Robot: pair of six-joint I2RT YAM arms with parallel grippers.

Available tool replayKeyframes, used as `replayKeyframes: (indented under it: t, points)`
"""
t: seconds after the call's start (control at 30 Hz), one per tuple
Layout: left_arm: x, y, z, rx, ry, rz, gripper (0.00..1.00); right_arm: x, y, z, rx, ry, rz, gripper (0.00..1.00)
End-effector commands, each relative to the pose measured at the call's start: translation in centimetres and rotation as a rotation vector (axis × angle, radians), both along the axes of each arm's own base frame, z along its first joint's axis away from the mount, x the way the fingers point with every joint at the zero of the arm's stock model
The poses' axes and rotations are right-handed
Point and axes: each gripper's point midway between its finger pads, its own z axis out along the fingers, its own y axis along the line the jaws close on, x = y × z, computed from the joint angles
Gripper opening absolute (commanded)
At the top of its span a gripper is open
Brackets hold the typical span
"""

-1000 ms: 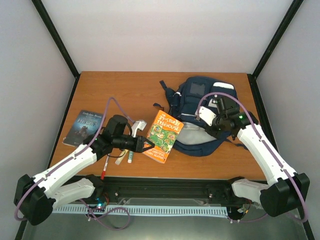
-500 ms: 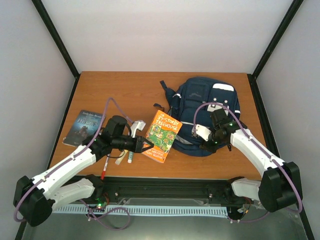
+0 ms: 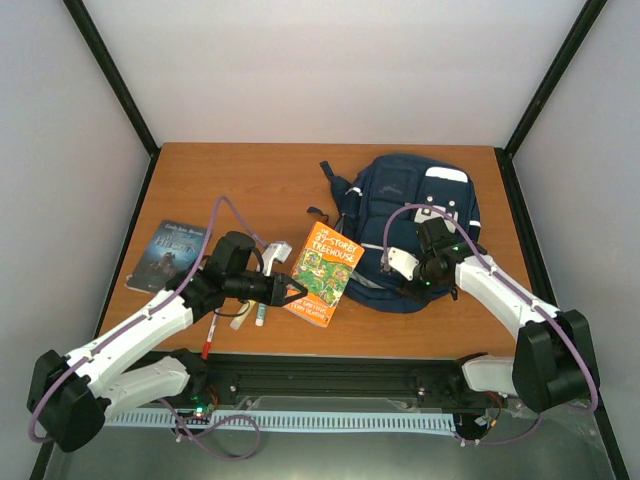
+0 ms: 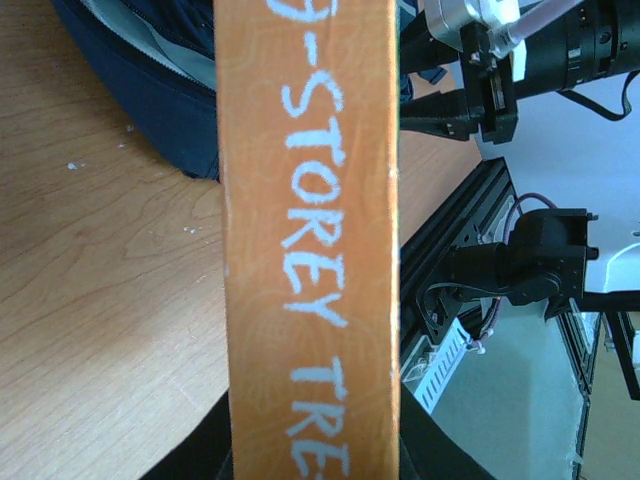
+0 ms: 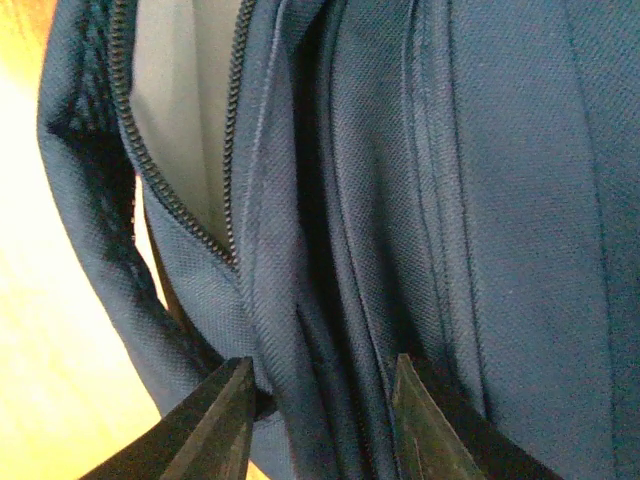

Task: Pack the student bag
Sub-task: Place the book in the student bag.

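Overhead, the right end effector (image 3: 392,275) has released the student bag (image 3: 410,195) at the desk's (image 3: 250,180) far right, so its mouth has sagged and likely needs reopening; one bag, two books. Left wrist view: the left end effector (image 3: 290,292) clamps the orange book (image 4: 310,240). Right wrist view: fingers (image 5: 215,420) apart beside the zipper (image 5: 180,200).

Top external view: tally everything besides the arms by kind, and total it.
Backpack: 1
Books: 2, orange book and dark book
Pens or markers: 3, red pen, white pen, green-tipped marker
Total: 6
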Motion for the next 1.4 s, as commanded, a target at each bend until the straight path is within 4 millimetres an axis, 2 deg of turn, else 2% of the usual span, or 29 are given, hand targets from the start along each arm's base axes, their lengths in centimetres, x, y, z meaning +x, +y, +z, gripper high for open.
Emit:
replayKeyframes:
  t: [0.0, 0.03, 0.17, 0.3, 0.6, 0.73, 0.8, 1.1, 1.37]
  points:
    - [0.6, -0.7, 2.1, -0.058, -0.071, -0.02, 0.01, 1.5, -0.4, -0.4, -0.039, -0.058, -0.024, 0.38]
    - [0.6, -0.7, 2.1, -0.057, -0.072, -0.02, 0.01, 1.7, -0.4, -0.3, -0.041, -0.063, -0.025, 0.34]
    - [0.6, -0.7, 1.9, -0.055, -0.069, -0.022, 0.01, 2.4, -0.5, 0.8, -0.047, -0.097, -0.039, 0.04]
    - [0.6, -0.9, 1.9, -0.06, -0.068, -0.027, 0.01, 3.3, -0.5, 4.2, -0.032, -0.175, -0.056, 0.03]
    - [-0.5, -2.8, 2.8, -0.17, -0.018, -0.138, 0.01, 7.2, -0.9, 15.7, 0.017, -0.453, -0.169, 0.03]
    - [-0.2, -3.8, 3.0, -0.206, 0.005, -0.162, 0.01, 8.5, -0.9, 20.5, 0.06, -0.567, -0.213, 0.03]
    - [0.3, -4.6, 3.0, -0.225, 0.022, -0.161, 0.01, 8.9, -0.7, 22.0, 0.088, -0.601, -0.221, 0.03]
    - [4.6, -8.9, 2.0, -0.302, 0.106, -0.166, 0.01, 9.7, -0.4, 25.8, 0.16, -0.688, -0.26, 0.03]
    - [9.4, -14.1, 2.1, -0.346, 0.157, -0.25, 0.01, 8.8, -0.2, 25.9, 0.183, -0.69, -0.237, 0.03]
